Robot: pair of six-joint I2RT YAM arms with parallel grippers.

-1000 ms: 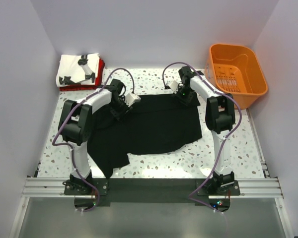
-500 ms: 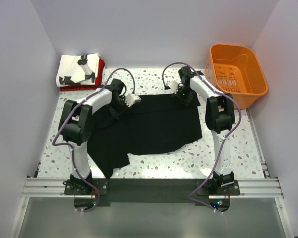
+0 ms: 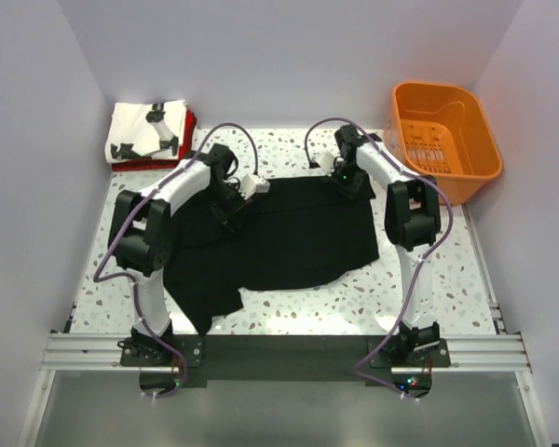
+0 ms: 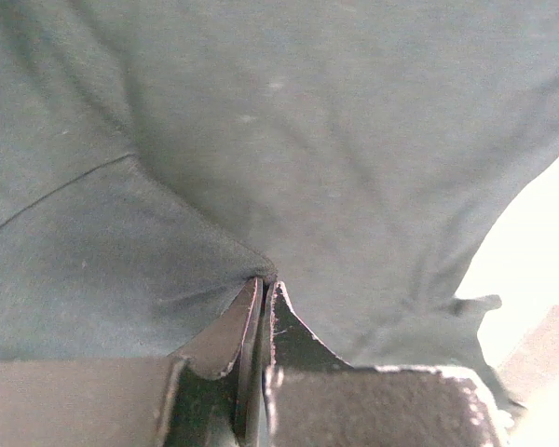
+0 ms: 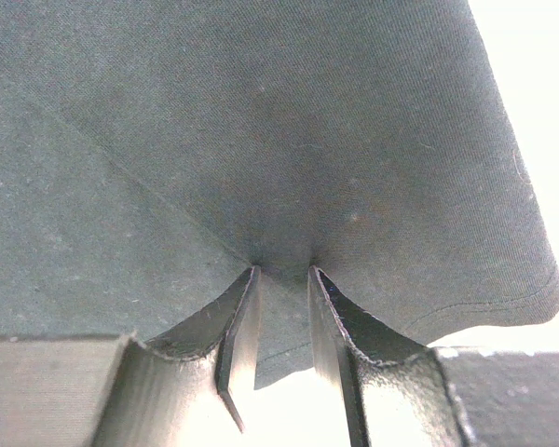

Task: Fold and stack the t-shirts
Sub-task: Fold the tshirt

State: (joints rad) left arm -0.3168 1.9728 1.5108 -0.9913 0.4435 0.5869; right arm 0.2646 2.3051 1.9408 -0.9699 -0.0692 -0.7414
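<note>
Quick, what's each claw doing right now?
Left claw: closed, pinching the black t-shirt.
Right claw: part open, resting on the black t-shirt.

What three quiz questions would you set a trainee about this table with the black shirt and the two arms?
1. True or false: the black t-shirt lies inside the orange basket.
2. Where is the white printed t-shirt? A. on a folded pile at the far left corner of the table; B. in the basket; C. at the near edge.
3. Fill in: the left gripper is shut on the ___ t-shirt.
Key: 1 false; 2 A; 3 black.
</note>
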